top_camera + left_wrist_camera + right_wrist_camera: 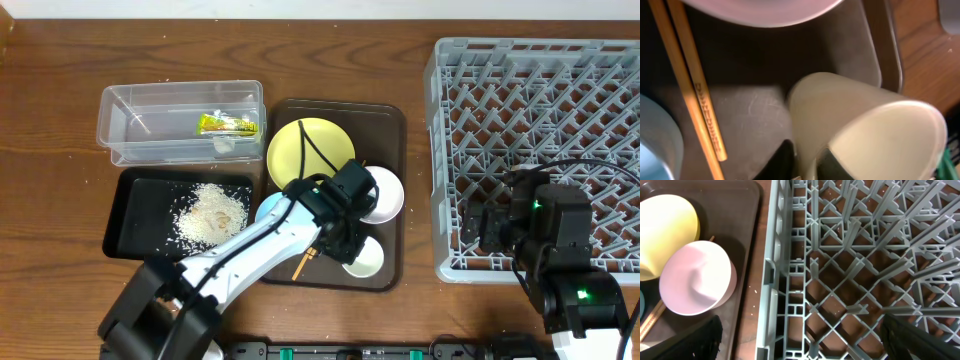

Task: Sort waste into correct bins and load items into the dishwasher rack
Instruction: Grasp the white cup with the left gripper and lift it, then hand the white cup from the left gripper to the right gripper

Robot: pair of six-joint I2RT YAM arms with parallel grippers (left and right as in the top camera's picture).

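My left gripper [347, 243] is shut on the wall of the small pale green cup [366, 259], one finger inside and one outside; the cup [865, 130] is upright over the brown serving tray [390, 130]. On that tray lie the yellow plate [305, 145], the white bowl [388, 195], the light blue bowl [270, 208], partly under my arm, and the chopsticks [690, 85]. The snack wrapper [227, 124] lies in the clear tub [130, 105]. The rice heap [212, 213] lies in the black tray [135, 215]. My right gripper [807, 342] is open and empty over the grey rack's [540, 60] front-left edge.
The rack's left wall [774, 280] stands right beside the serving tray's right rim. The plate [665, 225] and the white bowl [697, 277] show in the right wrist view. A few rice grains lie scattered on the wood around the black tray.
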